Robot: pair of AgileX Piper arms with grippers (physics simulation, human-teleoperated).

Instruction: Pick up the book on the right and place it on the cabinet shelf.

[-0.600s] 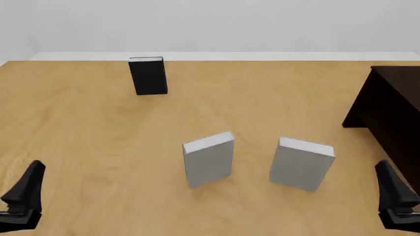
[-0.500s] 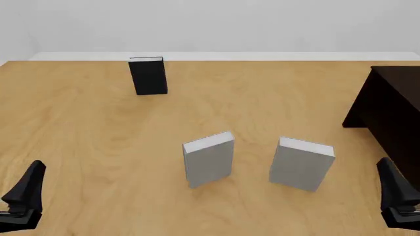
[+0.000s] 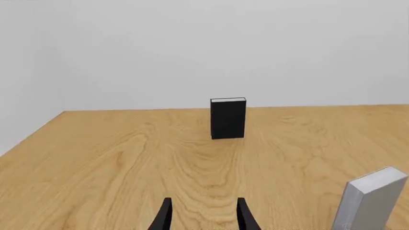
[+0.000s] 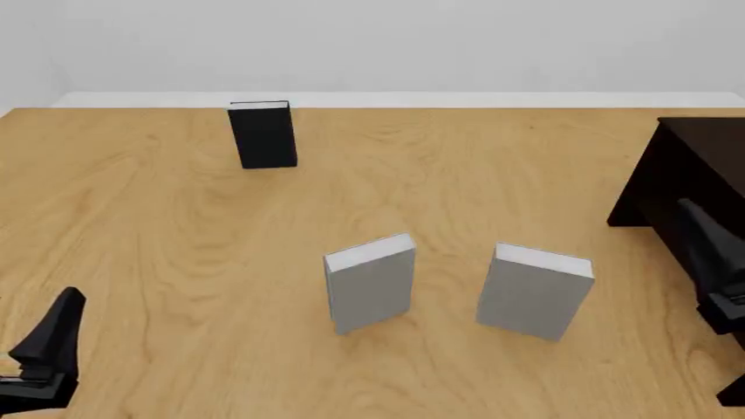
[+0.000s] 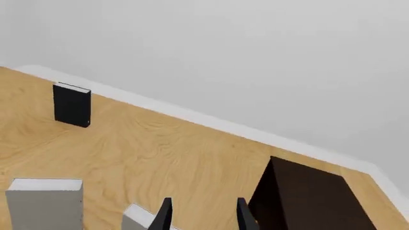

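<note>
Left gripper [image 4: 47, 345], black, low at the near left corner of the light wooden table [image 4: 174, 227]; its wrist view shows the two fingers apart with bare tabletop between them, holding nothing.

Far left of centre: a black hardcover book [image 4: 263, 133] standing upright near the table's back edge, well apart from everything else.

Centre, nearer: a slightly darker grey hardcover book [image 4: 370, 283] with white page edges, upright, turned a little.

Just right of it, near but not touching: the pale grey hardcover book [image 4: 535, 291] with white page edges, upright on the table, turned so its cover faces the near left. Nothing grips it.

Far right: the very dark brown boxy wooden cabinet [image 4: 686, 196], running off the frame edge.

Right gripper [image 4: 713, 262], black, raised in front of the cabinet, to the right of the pale grey book and apart from it. Its wrist view shows the fingers spread, empty.
</note>
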